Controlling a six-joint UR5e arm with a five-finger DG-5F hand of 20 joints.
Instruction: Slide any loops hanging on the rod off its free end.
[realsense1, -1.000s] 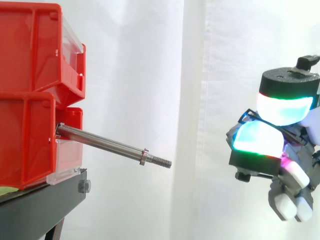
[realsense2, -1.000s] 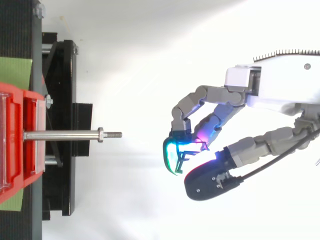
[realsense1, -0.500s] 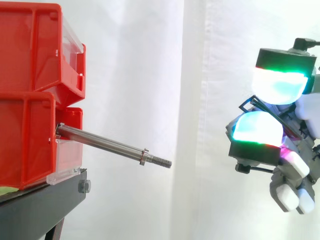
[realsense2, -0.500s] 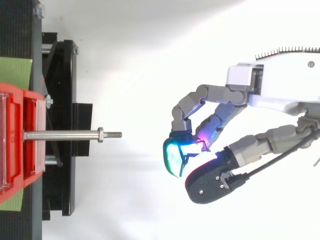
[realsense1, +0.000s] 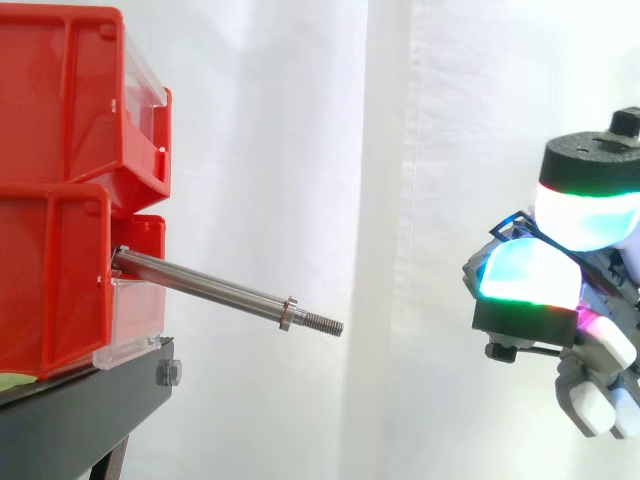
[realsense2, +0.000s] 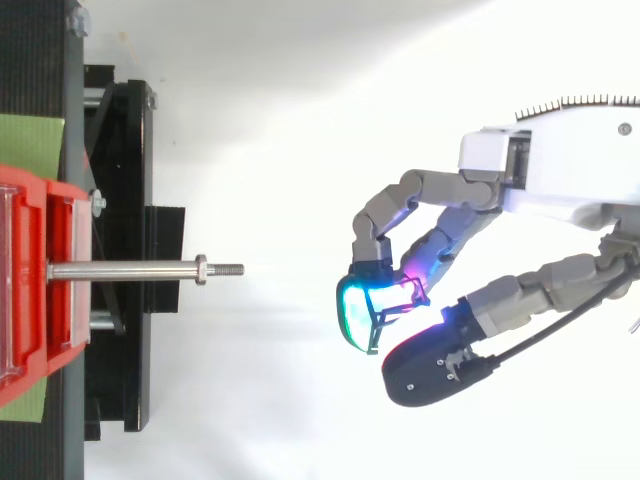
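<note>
Since the rod (realsense1: 215, 287), well apart from the robot hand (realsense2: 560, 170), looks bare while curled fingers (realsense2: 378, 213) pinch a thin black loop (realsense2: 392, 310), that pinch likely needs firm, even pressure until release.

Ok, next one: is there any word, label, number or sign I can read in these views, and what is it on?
None can be read. No text, number or sign shows on the red bins, the threaded steel rod, the black stand, the green strip under the bins, the hand, or the black wire loop pinched between its glowing pads.
</note>
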